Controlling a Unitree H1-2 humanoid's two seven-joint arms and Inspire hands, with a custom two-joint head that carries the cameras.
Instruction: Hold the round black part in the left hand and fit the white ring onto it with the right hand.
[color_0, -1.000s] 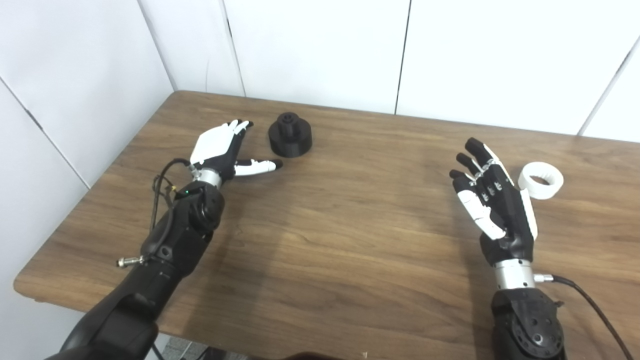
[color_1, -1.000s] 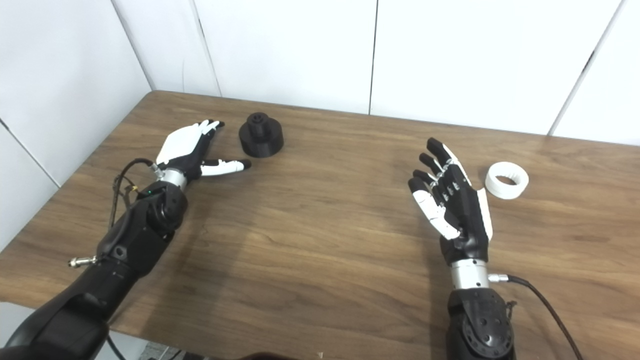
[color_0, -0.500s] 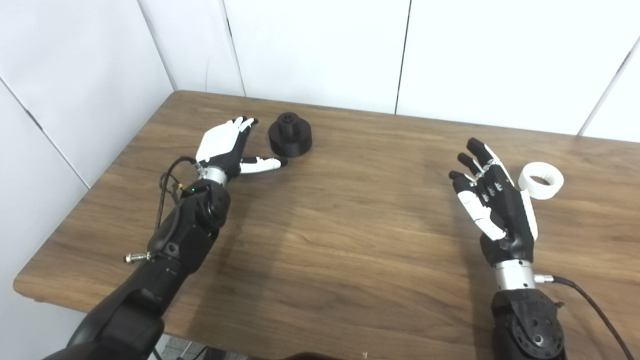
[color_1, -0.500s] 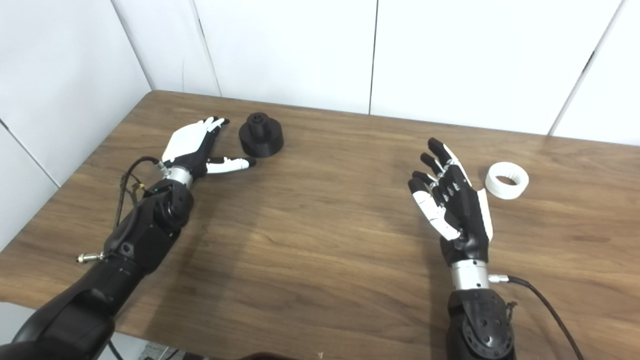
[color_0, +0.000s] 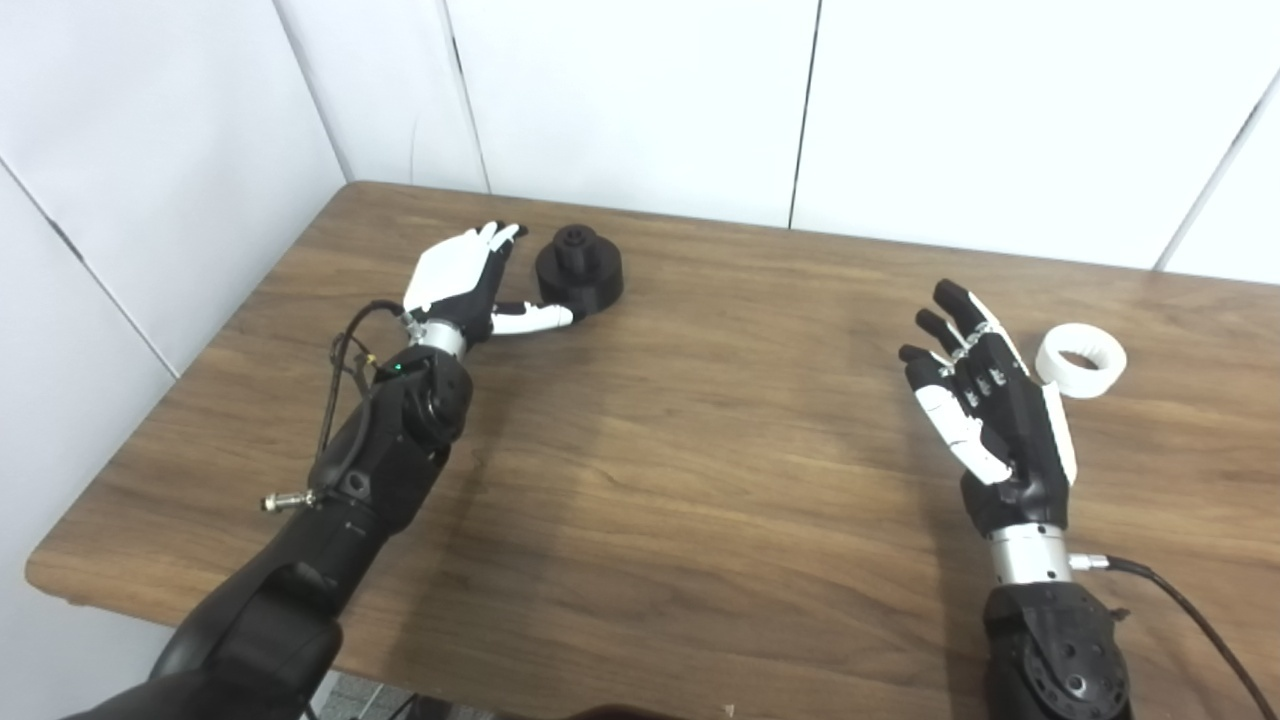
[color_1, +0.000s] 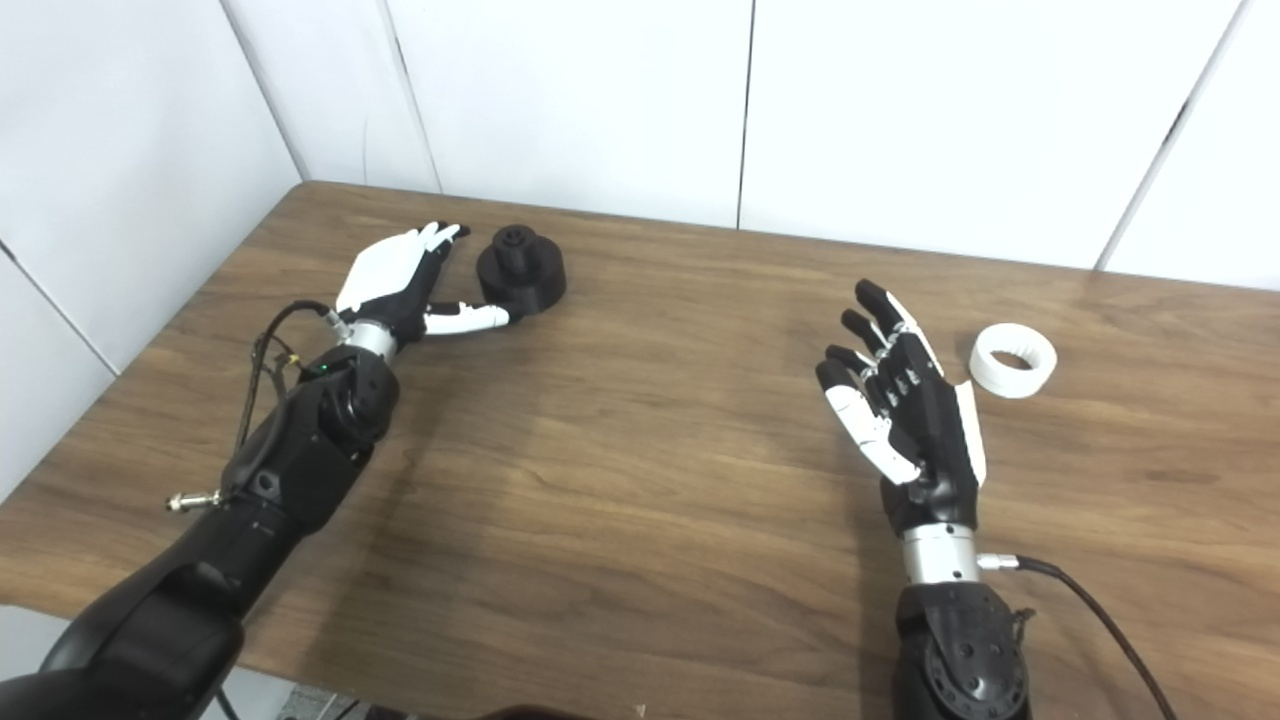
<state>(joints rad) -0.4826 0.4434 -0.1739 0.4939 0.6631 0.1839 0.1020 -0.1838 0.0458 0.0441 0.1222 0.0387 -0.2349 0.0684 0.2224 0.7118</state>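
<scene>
1. A wooden worktop (color_0: 700, 480) stands in a white-walled corner, with two robot arms reaching onto it from the near edge.
2. The left robot hand (color_0: 462, 283) is spread and empty. Its fingers (color_0: 497, 238) sit just to the left of the round black part (color_0: 580, 270), and its thumb (color_0: 535, 319) reaches toward the part's near side, touching or nearly so. I cannot tell which.
3. The black part stands upright near the far left of the worktop, a wide disc with a narrower hub on top.
4. The right robot hand (color_1: 905, 395) is also spread and empty, raised with fingers pointing away. The white ring (color_1: 1013, 360) lies flat on the worktop just to its right, not touched.
5. Neither piece is held yet, so the task looks barely begun.
6. Risk: if the left fingers close unevenly, the thumb may push the black part away rather than trap it. The part is smooth and round, so it could slide.
7. Risk: the ring is low and may skid when the right hand reaches for it.
8. In the left eye view the right hand slightly overlaps the ring's edge; the right eye view shows bare wood between them.
</scene>
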